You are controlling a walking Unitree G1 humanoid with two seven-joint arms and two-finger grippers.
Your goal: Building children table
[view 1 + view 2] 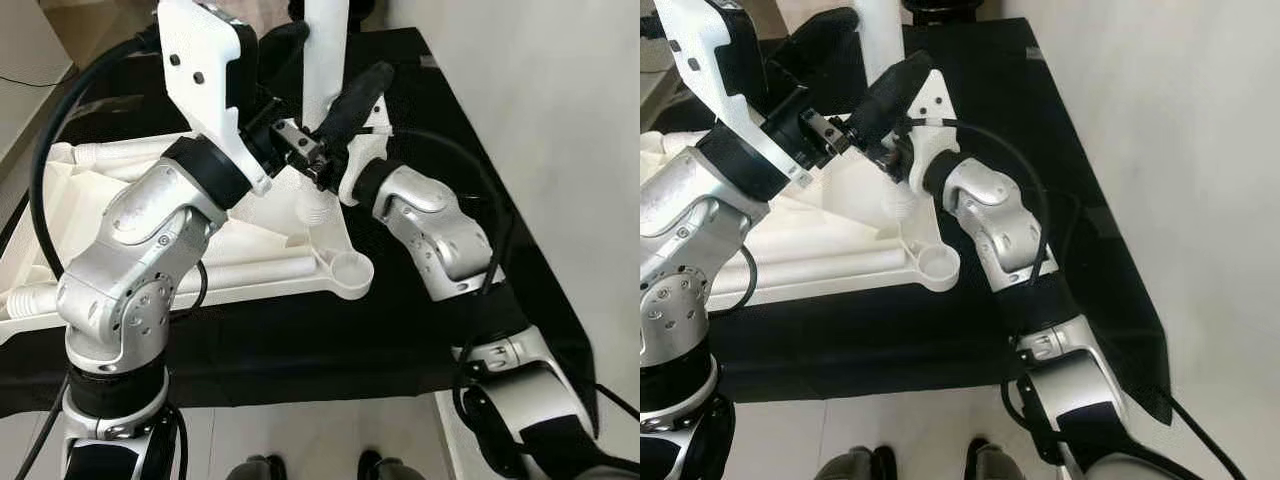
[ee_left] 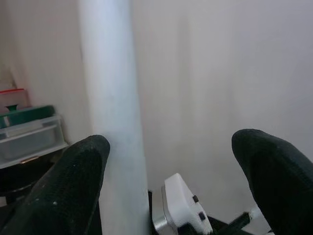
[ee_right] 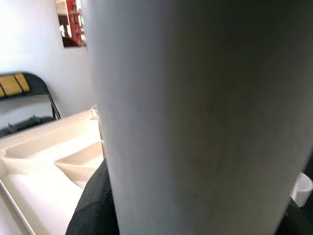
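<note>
A white table leg stands upright, its lower end over the overturned white table top. My right gripper reaches in from the right and is shut on the leg low down; the leg's side is very near in the right wrist view. My left gripper is higher on the same leg and open. One black finger touches the leg, the other finger stands well apart from it.
The table top lies on a black mat by a white wall. More white legs lie in the table top, near a free corner socket. A person's shoes show at the near edge.
</note>
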